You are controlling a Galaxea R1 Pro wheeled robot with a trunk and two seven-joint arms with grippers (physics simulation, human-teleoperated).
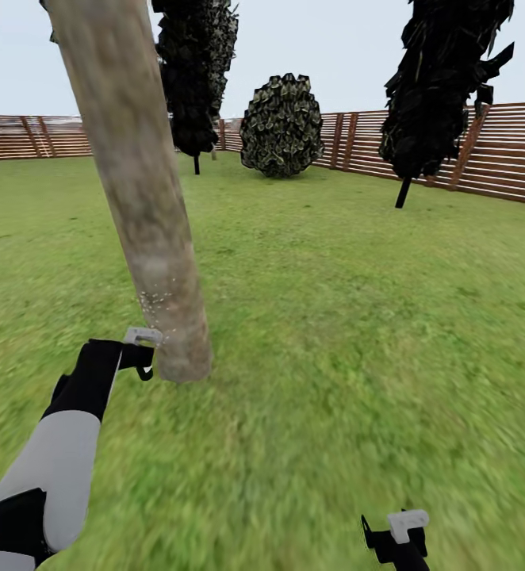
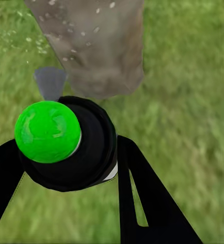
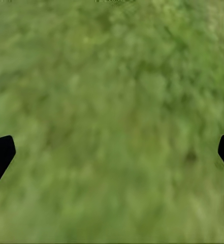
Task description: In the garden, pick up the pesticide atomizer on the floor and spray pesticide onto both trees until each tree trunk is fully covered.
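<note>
Pale grey-brown and mottled, a smooth round tree trunk (image 1: 147, 214) is rising at a lean from the lawn (image 1: 334, 317) in the head view, its base speckled with fine white droplets. The left gripper (image 1: 139, 349) is hovering just beside that base, at the end of a black-and-white arm. The right gripper (image 1: 397, 535) is hanging low over blurred grass. A brown slatted wooden fence (image 1: 500, 151) is bounding the garden, with dark narrow trees (image 1: 441, 87) and a rounded bush (image 1: 282, 125) before it.

Left wrist view: the left gripper (image 2: 66, 152) is clamping a round black bottle, the pesticide atomizer (image 2: 71, 147), whose domed cap is showing glossy green. A small grey nozzle is pointing at the trunk (image 2: 96, 46), where pale droplets are scattered.

Right wrist view: the right gripper (image 3: 112, 152) is holding its black fingertips (image 3: 0, 155) wide apart over soft, blurred grass (image 3: 112, 101).
</note>
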